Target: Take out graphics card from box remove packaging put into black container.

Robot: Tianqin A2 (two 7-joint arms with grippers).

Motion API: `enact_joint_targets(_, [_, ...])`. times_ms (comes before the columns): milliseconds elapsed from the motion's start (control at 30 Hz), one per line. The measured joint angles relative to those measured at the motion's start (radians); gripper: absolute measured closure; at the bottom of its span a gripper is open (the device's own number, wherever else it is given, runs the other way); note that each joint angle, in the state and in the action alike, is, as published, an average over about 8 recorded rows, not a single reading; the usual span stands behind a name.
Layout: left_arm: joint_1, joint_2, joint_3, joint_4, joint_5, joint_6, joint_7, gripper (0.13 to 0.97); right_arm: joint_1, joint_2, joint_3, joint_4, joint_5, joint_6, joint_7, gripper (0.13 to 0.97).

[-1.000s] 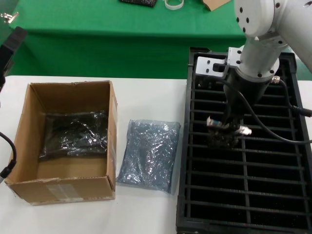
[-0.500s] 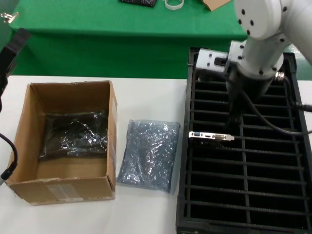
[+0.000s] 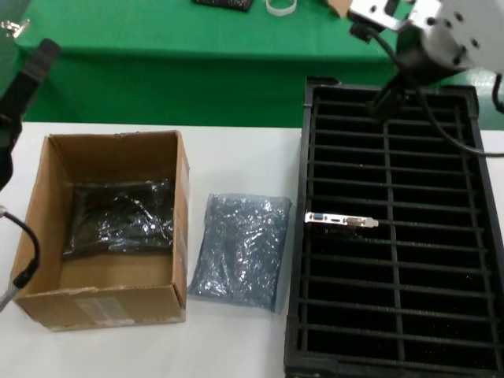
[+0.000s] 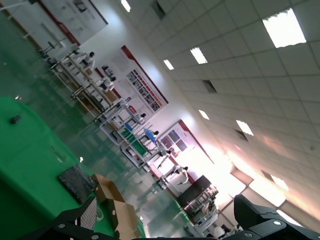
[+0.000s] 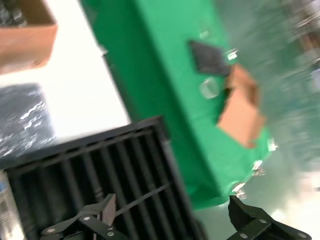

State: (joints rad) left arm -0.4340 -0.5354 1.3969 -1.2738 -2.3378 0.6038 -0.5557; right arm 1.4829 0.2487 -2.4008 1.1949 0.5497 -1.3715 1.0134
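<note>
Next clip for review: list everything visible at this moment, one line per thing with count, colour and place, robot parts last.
graphics card: one, dark board with silver bracket and blue port, slotted in the left column of the black container
black container: one, black, right side of the white table
packaging: one, grey-blue crinkly bag, flat on the table between the box and the container
box: one, brown cardboard, left side of the table, flaps open
bagged bundle: one, dark and shiny, inside the box
white table: one, white, under everything
green table: one, green, behind
right gripper: one, dark, open, raised over the container's far end
left gripper: one, dark, open, raised at far left, pointing away from the table
</note>
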Motion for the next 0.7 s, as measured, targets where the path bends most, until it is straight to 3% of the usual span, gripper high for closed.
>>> enact_joint_targets(267, [0.028, 0.016, 0.006, -0.072, 0.037, -0.058, 0.040, 0.132, -0.113, 0.074, 0.134, 0.203, -0.079, 0.059, 0.039, 0.283])
enact_joint_targets(400, [0.040, 0.022, 0.012, -0.082, 0.052, -0.075, 0.055, 0.132, -0.153, 0.077, 0.158, 0.216, -0.047, 0.096, 0.013, 0.214])
enact_joint_targets(700, [0.082, 0.045, 0.032, -0.107, 0.103, -0.131, 0.108, 0.132, -0.294, 0.074, 0.226, 0.235, 0.091, 0.231, -0.097, 0.141])
